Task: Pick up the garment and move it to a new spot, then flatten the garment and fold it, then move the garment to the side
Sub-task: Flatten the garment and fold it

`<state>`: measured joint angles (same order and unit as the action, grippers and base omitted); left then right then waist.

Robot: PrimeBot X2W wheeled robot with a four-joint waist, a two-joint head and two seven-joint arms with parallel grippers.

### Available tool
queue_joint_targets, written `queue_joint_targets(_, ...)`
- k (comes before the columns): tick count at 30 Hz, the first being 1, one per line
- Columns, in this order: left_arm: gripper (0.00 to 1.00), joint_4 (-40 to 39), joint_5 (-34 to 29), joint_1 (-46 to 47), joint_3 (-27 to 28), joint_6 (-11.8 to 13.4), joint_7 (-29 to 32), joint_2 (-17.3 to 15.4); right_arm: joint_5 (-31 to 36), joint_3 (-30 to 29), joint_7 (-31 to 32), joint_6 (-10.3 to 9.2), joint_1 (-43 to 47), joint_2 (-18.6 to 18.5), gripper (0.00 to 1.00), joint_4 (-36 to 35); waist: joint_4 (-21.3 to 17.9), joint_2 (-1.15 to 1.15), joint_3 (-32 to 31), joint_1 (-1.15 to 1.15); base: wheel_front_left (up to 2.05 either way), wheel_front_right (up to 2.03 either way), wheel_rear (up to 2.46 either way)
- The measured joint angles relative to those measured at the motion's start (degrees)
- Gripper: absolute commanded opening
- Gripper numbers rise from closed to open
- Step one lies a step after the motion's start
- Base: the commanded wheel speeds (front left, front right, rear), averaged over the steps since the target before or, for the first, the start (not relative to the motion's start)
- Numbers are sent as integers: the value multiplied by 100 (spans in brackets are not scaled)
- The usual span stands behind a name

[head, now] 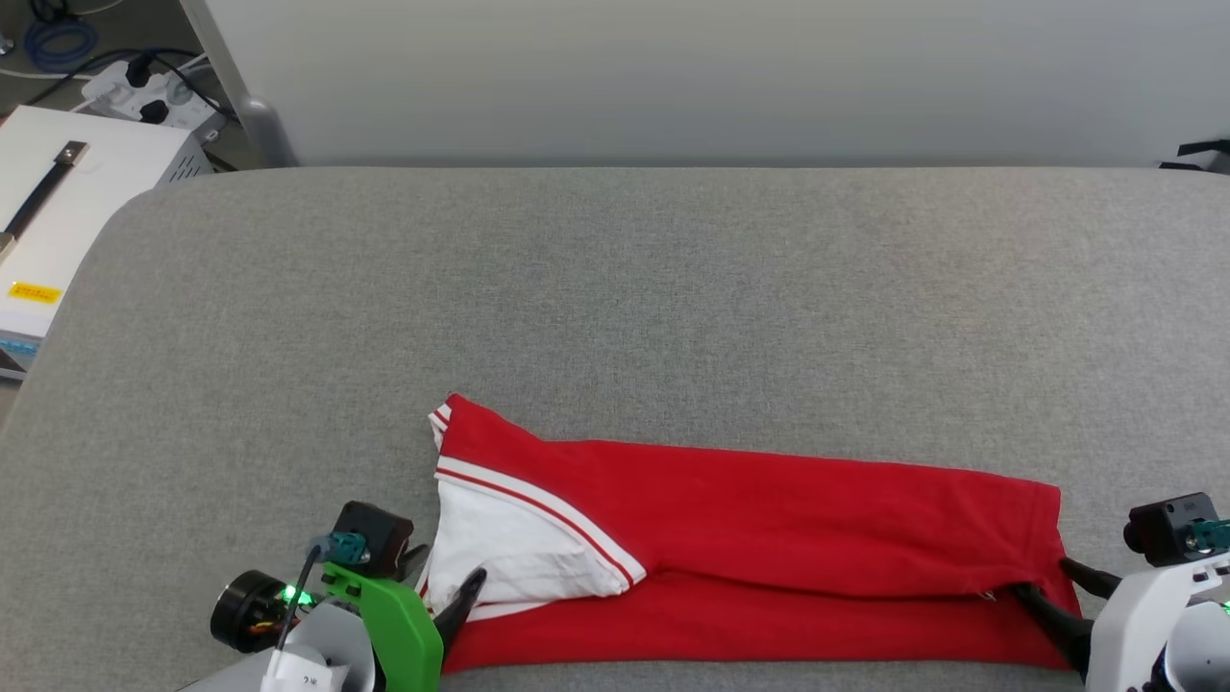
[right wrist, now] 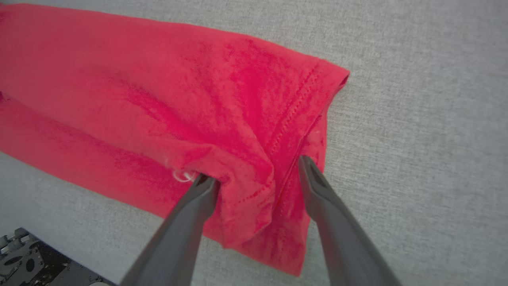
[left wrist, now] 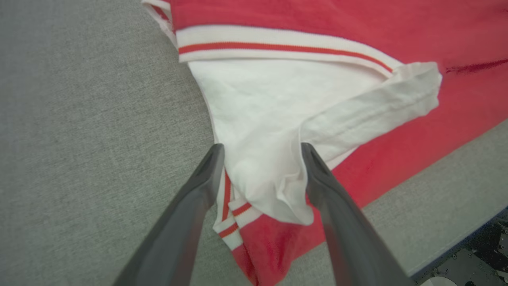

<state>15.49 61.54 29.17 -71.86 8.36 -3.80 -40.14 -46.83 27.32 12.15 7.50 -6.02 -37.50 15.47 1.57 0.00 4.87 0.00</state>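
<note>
- The garment (head: 769, 538) is a long folded strip on the grey table (head: 615, 288), near edge, with its long axis running left to right.
- The left gripper (left wrist: 260, 149) has its fingers spread, straddling the white sleeve end.
- The right gripper (right wrist: 254, 171) is spread too at the hem end, probably brushing the bunched cloth.
- The white box (head: 58, 211) sits well off to the left, out of the way.

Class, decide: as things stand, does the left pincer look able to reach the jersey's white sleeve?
Probably yes: the left pincer stands open, its fingers either side of the red jersey's white sleeve, with nothing in the way.
</note>
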Motion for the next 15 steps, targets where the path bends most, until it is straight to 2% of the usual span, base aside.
queue_joint_targets(7,100,-172,-236,-183,341,609,-814,-9,115,-630,-213,0,536,-124,100,-708,30,0,-210,0,0,0,0)
queue_joint_targets(15,100,-543,-636,-551,1100,1299,-1081,-37,385,-1630,-107,0,1073,10,100,-1553,1,0,-297,0,0,0,0)
